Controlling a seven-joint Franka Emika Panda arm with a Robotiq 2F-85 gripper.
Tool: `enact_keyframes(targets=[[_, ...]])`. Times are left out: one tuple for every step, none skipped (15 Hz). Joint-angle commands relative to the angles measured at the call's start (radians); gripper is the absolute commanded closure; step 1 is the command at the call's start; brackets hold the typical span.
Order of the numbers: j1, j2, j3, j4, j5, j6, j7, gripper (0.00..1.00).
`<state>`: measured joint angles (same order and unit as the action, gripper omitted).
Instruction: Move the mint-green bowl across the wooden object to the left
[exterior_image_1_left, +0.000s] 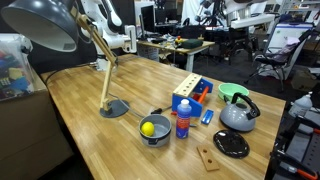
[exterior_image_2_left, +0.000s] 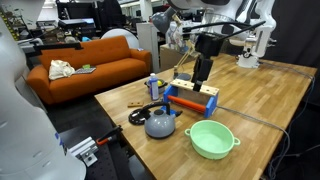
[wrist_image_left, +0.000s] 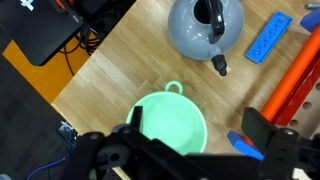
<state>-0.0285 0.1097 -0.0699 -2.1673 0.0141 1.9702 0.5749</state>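
- The gripper (wrist_image_left: 192, 118) hangs with its jaws spread wide, holding nothing;
- the mint-green bowl (wrist_image_left: 172, 125) sits upright on the table (exterior_image_2_left: 270, 100) below, seen between the two fingers (wrist_image_left: 135, 122) in the wrist view;
- the bowl is close beside the kettle (wrist_image_left: 205, 30), not touching it;
- the wooden block (exterior_image_1_left: 184, 102) stands near the kettle's other side.

- Arm (exterior_image_2_left: 215, 12): smooth white rounded casings in an exterior view, directly above the tool.
- Tool (exterior_image_2_left: 200, 72): matte black and blocky, much darker than the arm.
- Fingers (wrist_image_left: 270, 138): in the wrist view, two black, chunky, jointed links with angular edges.
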Motion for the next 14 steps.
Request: enact_keyframes(targets=[[0.002,0.041,0.006,0.087,0.033,-0.022,-0.021,0.0],[0.002,0.068,0.006,0.126,0.031,-0.031,-0.029,0.0],[0.001,0.087,0.005,0.153,0.035,-0.024,-0.035,0.0],[0.0,0.114,-0.001,0.181,0.023,-0.015,-0.025,0.0],[-0.003,0.145,-0.009,0.208,0.016,-0.012,-0.008,0.0],[-0.005,0.173,-0.017,0.232,0.022,-0.019,-0.002,0.0],[-0.009,0.205,-0.026,0.257,0.03,-0.028,0.002,0.0],[-0.011,0.232,-0.035,0.277,0.033,-0.032,0.008,0.0],[-0.013,0.256,-0.043,0.294,0.042,-0.037,0.013,0.0],[-0.013,0.278,-0.049,0.309,0.049,-0.041,0.021,0.0],[-0.014,0.298,-0.053,0.323,0.062,-0.045,0.03,0.0],[-0.014,0.316,-0.056,0.337,0.078,-0.051,0.041,0.0],[-0.015,0.334,-0.055,0.35,0.103,-0.06,0.055,0.0],[-0.013,0.351,-0.055,0.359,0.121,-0.063,0.077,0.0]])
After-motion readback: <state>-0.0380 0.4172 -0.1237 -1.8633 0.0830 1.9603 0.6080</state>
